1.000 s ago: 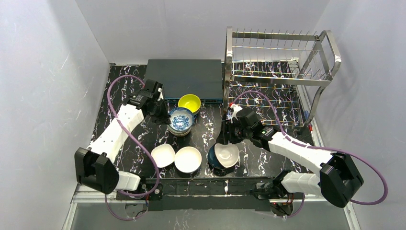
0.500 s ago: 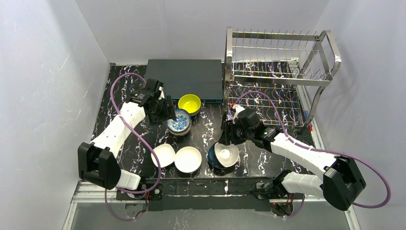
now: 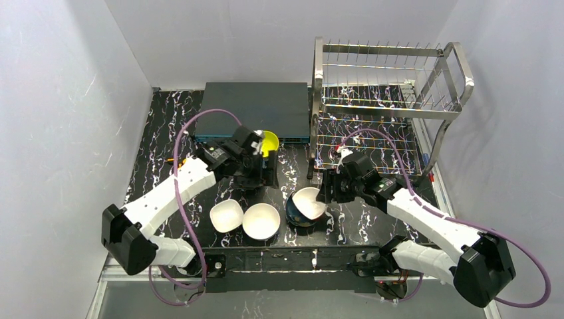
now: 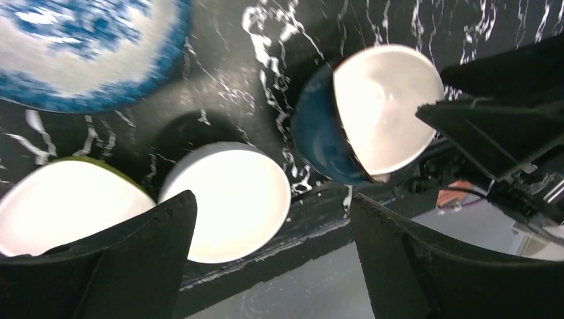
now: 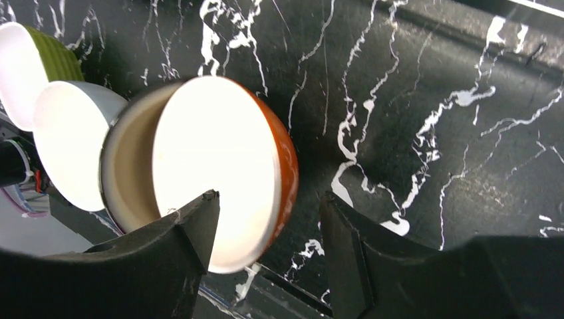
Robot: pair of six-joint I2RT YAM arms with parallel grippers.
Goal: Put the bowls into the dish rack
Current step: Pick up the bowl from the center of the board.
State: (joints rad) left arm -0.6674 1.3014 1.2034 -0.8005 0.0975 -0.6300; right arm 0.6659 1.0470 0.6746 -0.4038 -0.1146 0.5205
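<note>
**Orange bowl is leaning at the front edge; both your grippers are standing open**

Your right gripper (image 5: pixel 269 199) is straddling the rim of the orange bowl (image 5: pixel 284 156). One finger is lying across the bowl's white inside. The other is standing off the orange wall, with dark marble showing between them. The jaws are spread, and you are not clamping anything. The orange bowl is leaning steeply, its white mouth facing up and toward your left side. It is sitting inside the dark blue bowl (image 4: pixel 318 136), near the front edge of the table (image 3: pixel 159 133) and a little right of centre.

Your left gripper (image 4: pixel 273 196) is hanging released over the middle of the table, jaws wide and nothing between them. The patterned bowl (image 4: pixel 80 46), blue and white, is showing blurred at the edge of the left wrist view. In the top view your arm is hiding it. The yellow bowl (image 3: pixel 270 141) is sitting just behind that gripper, against the grey-blue box (image 3: pixel 256 106).

Two more bowls are lying side by side near the front edge, left of the dark blue bowl. They are the green-sided bowl (image 3: pixel 227 215) and, just beside it, the white bowl (image 3: pixel 261 220).

The dish rack (image 3: pixel 318 73) is standing at the far right corner, well apart from these bowls. Every bowl you are seeing is resting on the table or in another bowl.
</note>
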